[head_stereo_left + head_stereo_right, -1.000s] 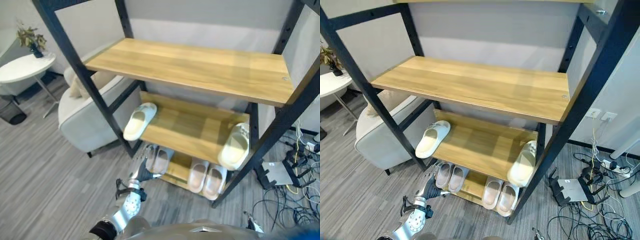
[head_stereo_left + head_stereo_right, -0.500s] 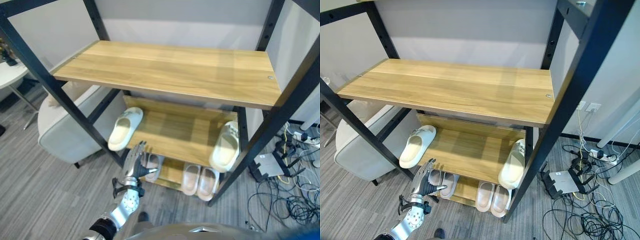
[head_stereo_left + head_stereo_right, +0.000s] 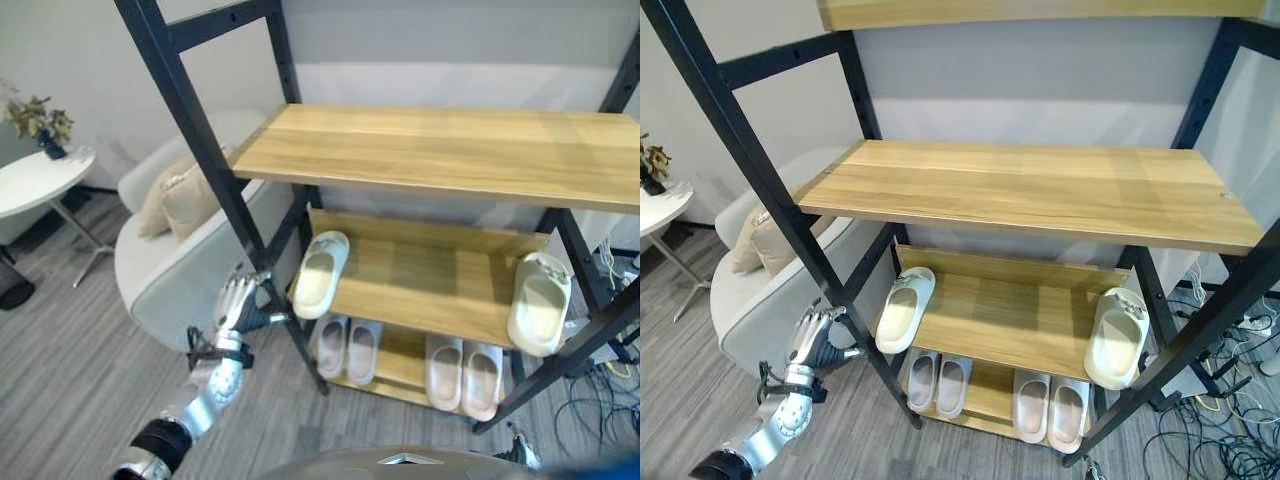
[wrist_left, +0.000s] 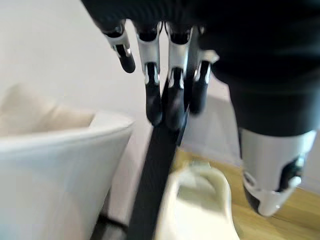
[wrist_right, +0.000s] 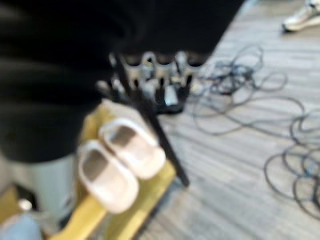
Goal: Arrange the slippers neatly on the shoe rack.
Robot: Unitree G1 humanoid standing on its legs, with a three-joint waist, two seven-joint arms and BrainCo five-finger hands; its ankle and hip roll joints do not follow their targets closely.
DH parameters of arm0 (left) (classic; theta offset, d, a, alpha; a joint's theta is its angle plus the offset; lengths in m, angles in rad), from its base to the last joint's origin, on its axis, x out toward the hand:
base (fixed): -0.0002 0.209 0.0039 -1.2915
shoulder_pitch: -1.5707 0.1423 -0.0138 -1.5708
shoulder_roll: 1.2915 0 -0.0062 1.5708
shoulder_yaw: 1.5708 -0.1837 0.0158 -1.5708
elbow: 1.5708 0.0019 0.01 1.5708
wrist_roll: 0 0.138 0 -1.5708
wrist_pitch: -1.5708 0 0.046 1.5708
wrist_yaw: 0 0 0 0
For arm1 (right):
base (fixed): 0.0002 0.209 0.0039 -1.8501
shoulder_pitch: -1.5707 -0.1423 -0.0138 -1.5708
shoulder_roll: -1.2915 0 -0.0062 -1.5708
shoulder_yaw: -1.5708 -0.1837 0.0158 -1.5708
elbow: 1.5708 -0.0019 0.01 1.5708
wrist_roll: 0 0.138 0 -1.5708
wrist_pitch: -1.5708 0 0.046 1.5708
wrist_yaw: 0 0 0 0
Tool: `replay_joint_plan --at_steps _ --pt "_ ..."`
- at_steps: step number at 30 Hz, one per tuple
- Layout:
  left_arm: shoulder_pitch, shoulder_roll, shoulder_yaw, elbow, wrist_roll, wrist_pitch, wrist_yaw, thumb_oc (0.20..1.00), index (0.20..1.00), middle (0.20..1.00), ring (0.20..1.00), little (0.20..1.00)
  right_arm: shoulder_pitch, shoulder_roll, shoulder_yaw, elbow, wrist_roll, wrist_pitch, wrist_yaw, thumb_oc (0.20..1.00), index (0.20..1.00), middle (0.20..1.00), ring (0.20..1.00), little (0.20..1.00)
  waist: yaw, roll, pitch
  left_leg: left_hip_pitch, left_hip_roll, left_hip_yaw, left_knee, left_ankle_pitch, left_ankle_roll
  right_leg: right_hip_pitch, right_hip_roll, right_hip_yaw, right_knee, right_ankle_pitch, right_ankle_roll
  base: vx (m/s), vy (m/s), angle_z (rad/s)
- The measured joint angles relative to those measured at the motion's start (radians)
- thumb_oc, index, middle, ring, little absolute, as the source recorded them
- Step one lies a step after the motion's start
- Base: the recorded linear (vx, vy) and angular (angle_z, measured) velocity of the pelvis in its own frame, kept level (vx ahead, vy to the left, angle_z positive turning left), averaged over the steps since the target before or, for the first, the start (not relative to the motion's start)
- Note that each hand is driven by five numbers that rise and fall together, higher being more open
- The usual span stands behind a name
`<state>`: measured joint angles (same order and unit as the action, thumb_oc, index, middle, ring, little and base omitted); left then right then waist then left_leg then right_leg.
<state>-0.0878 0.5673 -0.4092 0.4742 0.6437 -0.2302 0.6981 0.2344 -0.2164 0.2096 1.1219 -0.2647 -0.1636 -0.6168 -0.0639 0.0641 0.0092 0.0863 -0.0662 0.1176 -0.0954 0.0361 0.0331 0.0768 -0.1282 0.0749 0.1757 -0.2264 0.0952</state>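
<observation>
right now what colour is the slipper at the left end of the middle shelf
Cream white; the slipper shows best in the right eye view.

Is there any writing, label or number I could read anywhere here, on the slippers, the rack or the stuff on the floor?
None can be read.
Cream slippers on the middle shelf: no print visible.
Pale slipper pairs on the bottom shelf: no print visible.
Shoe rack: bare wood and black frame, no label.
White box among the floor cables: any marking is too small to tell.
</observation>
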Motion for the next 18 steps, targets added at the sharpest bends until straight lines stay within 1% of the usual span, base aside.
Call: replay_joint_plan --at_steps 1,3,5,6,10,14,15,16,18 --pt "-0.013 0.028 -0.015 -0.054 0.01 0.0 -0.017 1.0 1.0 1.0 1.0 1.0 0.008 -0.001 0.0 0.004 -0.002 0.003 -0.005 1.0 1.0 1.0 1.0 1.0 0.003 0.005 0.002 0.0 -0.004 0.007 0.0 0.002 0.009 -0.002 -0.004 0.006 0.0 0.001 0.005 0.01 0.104 -0.11" --pt "-0.014 0.081 -0.037 -0.111 0.011 -0.004 -0.034 1.0 1.0 1.0 1.0 1.0 0.027 -0.005 0.0 0.009 -0.005 0.007 -0.01 1.0 1.0 1.0 1.0 1.0 0.003 0.026 0.003 -0.001 -0.012 0.012 0.0 0.0 0.012 -0.004 -0.013 0.01 -0.002 0.002 0.014 0.01 0.093 -0.06" --pt "-0.011 0.109 -0.042 -0.15 0.004 -0.004 -0.049 1.0 1.0 1.0 1.0 1.0 0.044 -0.004 -0.003 0.01 -0.007 0.013 -0.018 1.0 1.0 1.0 1.0 1.0 0.015 0.038 0.008 -0.002 -0.016 0.016 0.0 -0.001 0.013 -0.009 -0.016 0.018 0.001 -0.001 0.018 0.0 0.076 -0.05" --pt "-0.01 0.11 -0.041 -0.163 -0.007 -0.006 -0.066 1.0 1.0 1.0 1.0 1.0 0.051 -0.007 -0.002 0.017 -0.009 0.02 -0.019 1.0 1.0 1.0 1.0 1.0 0.021 0.044 0.007 -0.007 -0.017 0.022 0.0 -0.002 0.012 -0.02 -0.017 0.023 0.008 -0.002 0.021 0.01 0.065 -0.12" --pt "-0.006 0.106 -0.038 -0.18 -0.07 -0.021 -0.089 1.0 1.0 1.0 1.0 1.0 0.045 -0.01 0.002 0.019 -0.017 0.026 -0.02 1.0 1.0 1.0 1.0 1.0 0.031 0.046 0.006 -0.022 -0.018 0.036 0.0 -0.004 0.008 -0.055 -0.016 0.043 0.036 -0.01 0.03 0.01 0.038 -0.11" --pt "-0.002 0.08 -0.038 -0.179 -0.126 -0.03 -0.123 1.0 1.0 1.0 1.0 1.0 0.044 -0.008 0.005 0.026 -0.036 0.027 -0.021 1.0 1.0 1.0 1.0 1.0 0.031 0.044 0.005 -0.028 -0.019 0.037 0.0 -0.004 0.009 -0.064 -0.018 0.046 0.042 -0.011 0.031 0.01 0.021 -0.02" --pt "0.001 0.062 -0.037 -0.178 -0.152 -0.03 -0.146 1.0 1.0 1.0 1.0 1.0 0.042 -0.011 0.005 0.026 -0.039 0.029 -0.021 1.0 1.0 1.0 1.0 1.0 0.031 0.044 0.005 -0.031 -0.02 0.038 0.0 -0.003 0.01 -0.068 -0.018 0.046 0.044 -0.011 0.03 0.0 0.0 0.0" --pt "0.015 0.028 -0.029 -0.157 -0.197 -0.029 -0.206 1.0 1.0 1.0 1.0 1.0 0.036 -0.014 0.007 0.021 -0.052 0.036 -0.017 1.0 1.0 1.0 1.0 1.0 0.03 0.045 0.004 -0.032 -0.02 0.039 0.0 0.0 0.014 -0.069 -0.017 0.047 0.044 -0.01 0.031 0.0 0.0 0.0" --pt "0.028 -0.016 -0.03 -0.102 -0.203 -0.015 -0.274 1.0 1.0 1.0 1.0 1.0 0.035 -0.02 0.008 0.001 -0.054 0.037 -0.012 1.0 1.0 1.0 1.0 1.0 0.026 0.047 0.002 -0.031 -0.02 0.038 0.0 0.003 0.017 -0.069 -0.018 0.047 0.044 -0.011 0.031 0.0 0.0 0.0"
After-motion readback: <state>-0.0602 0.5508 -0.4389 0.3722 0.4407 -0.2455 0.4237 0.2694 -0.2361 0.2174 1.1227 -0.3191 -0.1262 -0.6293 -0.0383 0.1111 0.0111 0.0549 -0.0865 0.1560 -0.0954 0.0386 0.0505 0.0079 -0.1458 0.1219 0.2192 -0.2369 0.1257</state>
